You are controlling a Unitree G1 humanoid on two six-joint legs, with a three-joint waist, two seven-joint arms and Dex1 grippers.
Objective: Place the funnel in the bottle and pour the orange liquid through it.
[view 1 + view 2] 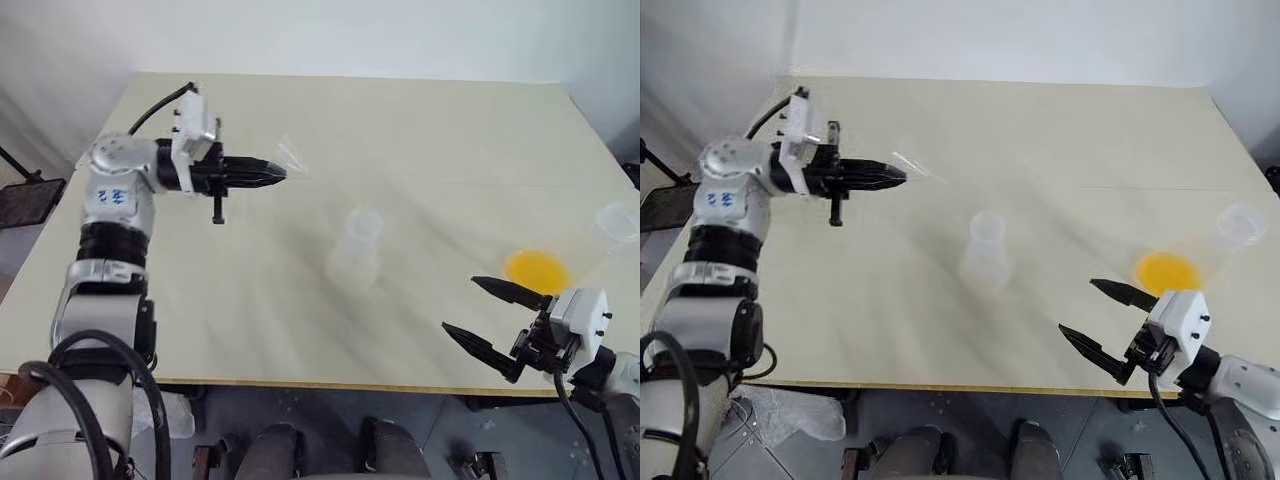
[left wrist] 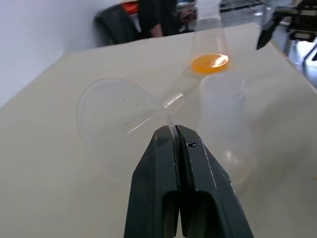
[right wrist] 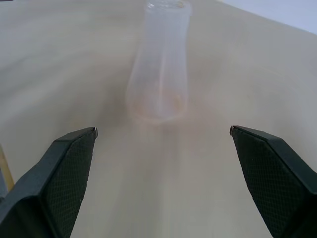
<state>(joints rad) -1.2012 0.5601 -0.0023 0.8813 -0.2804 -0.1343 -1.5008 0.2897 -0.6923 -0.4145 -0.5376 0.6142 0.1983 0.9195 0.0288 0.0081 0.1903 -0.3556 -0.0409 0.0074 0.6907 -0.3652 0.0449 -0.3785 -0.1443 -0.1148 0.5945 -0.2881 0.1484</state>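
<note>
Aloft, one funnel [image 2: 119,106] pinched in the closed left gripper [image 1: 280,174]; one bottle [image 1: 983,255] beyond, right gripper [image 1: 1092,311] spread.

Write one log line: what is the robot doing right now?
left gripper: shut on small clear funnel, held above table | right gripper: open, empty | clear conical flask holding orange liquid: standing on beige table
</note>
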